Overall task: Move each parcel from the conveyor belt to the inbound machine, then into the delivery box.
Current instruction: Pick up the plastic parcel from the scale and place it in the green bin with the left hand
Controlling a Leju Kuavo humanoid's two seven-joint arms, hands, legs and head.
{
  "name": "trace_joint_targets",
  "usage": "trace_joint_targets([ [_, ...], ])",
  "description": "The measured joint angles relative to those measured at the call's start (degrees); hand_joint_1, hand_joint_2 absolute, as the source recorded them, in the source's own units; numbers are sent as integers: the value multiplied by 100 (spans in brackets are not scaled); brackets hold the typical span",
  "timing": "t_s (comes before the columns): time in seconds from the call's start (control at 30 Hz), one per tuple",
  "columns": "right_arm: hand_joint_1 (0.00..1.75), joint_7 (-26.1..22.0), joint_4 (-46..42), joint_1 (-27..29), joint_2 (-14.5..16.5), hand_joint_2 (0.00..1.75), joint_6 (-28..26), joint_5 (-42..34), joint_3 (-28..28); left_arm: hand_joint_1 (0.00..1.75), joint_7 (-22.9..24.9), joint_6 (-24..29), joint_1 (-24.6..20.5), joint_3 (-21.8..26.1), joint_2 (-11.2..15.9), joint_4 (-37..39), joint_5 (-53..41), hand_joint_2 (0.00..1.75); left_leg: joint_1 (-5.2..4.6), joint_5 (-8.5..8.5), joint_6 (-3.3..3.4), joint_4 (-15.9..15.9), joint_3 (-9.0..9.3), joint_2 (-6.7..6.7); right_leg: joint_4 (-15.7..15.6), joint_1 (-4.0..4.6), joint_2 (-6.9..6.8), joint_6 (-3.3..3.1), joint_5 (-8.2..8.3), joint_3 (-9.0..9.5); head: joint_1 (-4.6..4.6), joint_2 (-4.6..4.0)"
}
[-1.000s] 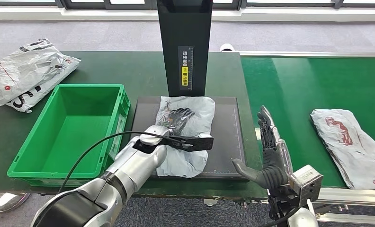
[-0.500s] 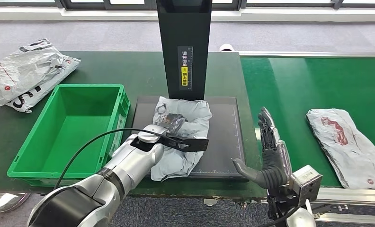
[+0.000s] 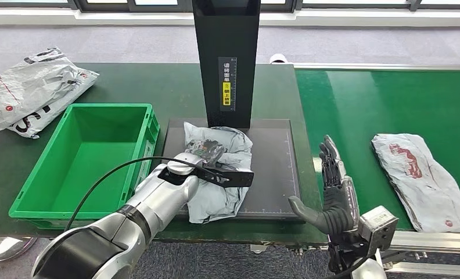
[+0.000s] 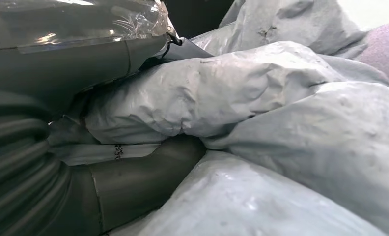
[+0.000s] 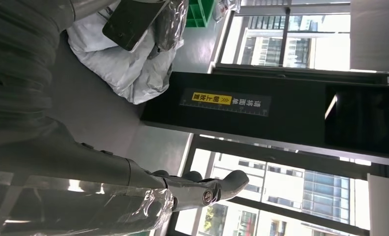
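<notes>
Left hand (image 3: 207,152) is clamped on the grey parcel (image 3: 219,174), bunched up on the machine's scan plate (image 3: 274,168), probably so it can be dragged to the bin (image 3: 88,160). Right hand (image 3: 334,192) is held open, empty.

The right hand (image 5: 133,191) is spread, holding nothing; beyond its fingers stands the black scanner column (image 5: 261,118), a crumpled grey parcel (image 5: 124,64) beside it.

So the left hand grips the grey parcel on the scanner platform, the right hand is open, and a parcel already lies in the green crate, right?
Not quite: in the head view the green crate holds nothing. The left hand does grip the grey parcel on the scanner platform, and the right hand is open.
</notes>
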Motion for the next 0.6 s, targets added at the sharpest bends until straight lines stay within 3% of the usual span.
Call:
trace_joint_targets([
  [0.17, 0, 15, -61, 78, 2, 175, 3, -26, 0, 175, 6, 202, 1, 1, 7, -13, 142, 175, 0, 0, 0, 0, 0, 0, 0, 0, 0, 0, 0, 0, 0, 0],
  [0.33, 0, 48, -257, 258, 12, 175, 16, -45, -45, 175, -35, 846, 57, 123, 104, -408, 541, 175, 0, 1, 0, 0, -3, 0, 0, 0, 0, 0, 1, -3, 0, 0],
  [0.43, 0, 53, -404, 374, 65, 175, 46, -21, -189, 175, -39, 1015, 241, 317, 223, -1288, 746, 175, 0, 1, 0, 0, -6, 1, 1, 0, 1, -1, 0, -5, 0, 0],
  [0.6, 0, 11, -603, 488, 175, 175, 15, 60, -440, 175, 102, 1080, 927, 591, 456, -3555, 953, 175, 0, -4, -5, -1, -12, 6, 2, 1, 9, -5, -4, -15, 0, 0],
])
